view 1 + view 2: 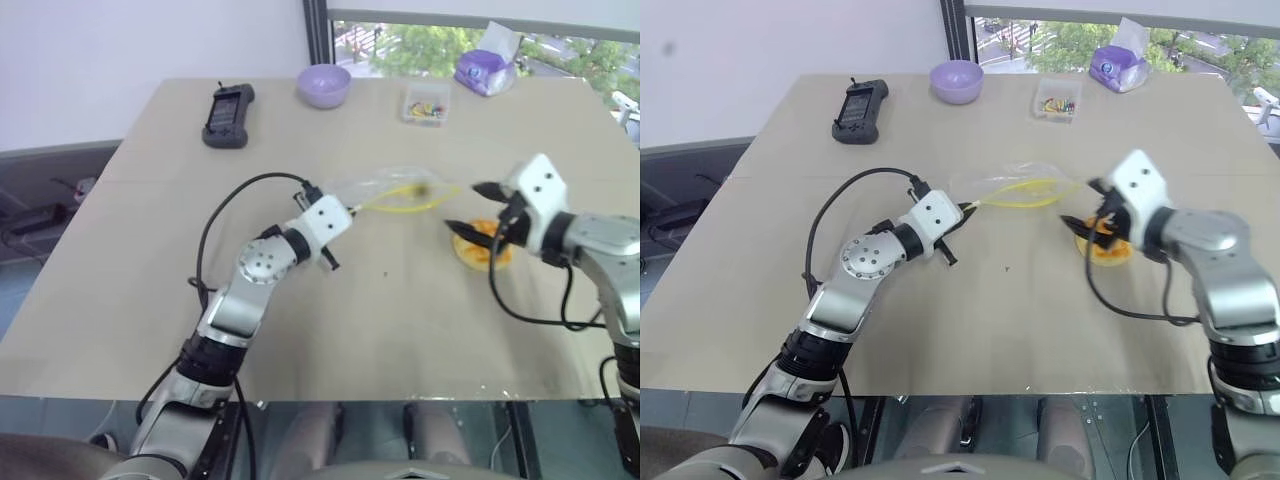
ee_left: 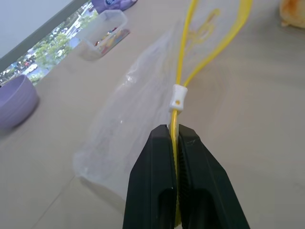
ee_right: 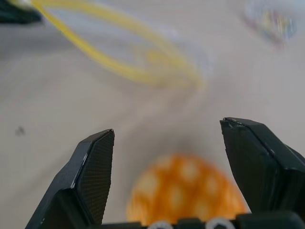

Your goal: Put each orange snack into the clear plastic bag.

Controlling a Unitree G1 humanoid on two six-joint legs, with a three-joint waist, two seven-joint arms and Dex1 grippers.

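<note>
With the left end effector [image 2: 177, 143] pinching the clear plastic bag's [image 2: 138, 109] yellow zip strip [image 2: 183, 71], the spread right end effector [image 3: 164, 157] should straddle the orange snack [image 3: 186, 191] squarely before closing

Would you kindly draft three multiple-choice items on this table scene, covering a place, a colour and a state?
1. Where does the orange snack lie?
A. inside the clear plastic bag
B. on the table, beside the bag
C. in the bowl

2. What colour is the bowl?
A. purple
B. green
C. red

3. How does the left hand stand?
A. open above the snack
B. shut on the bag's yellow zip strip
C. open over the bowl

Answers: 1 B, the snack rests on bare tabletop under the open right hand; 2 A, the bowl near the window is purple; 3 B, its fingers pinch the strip.
</note>
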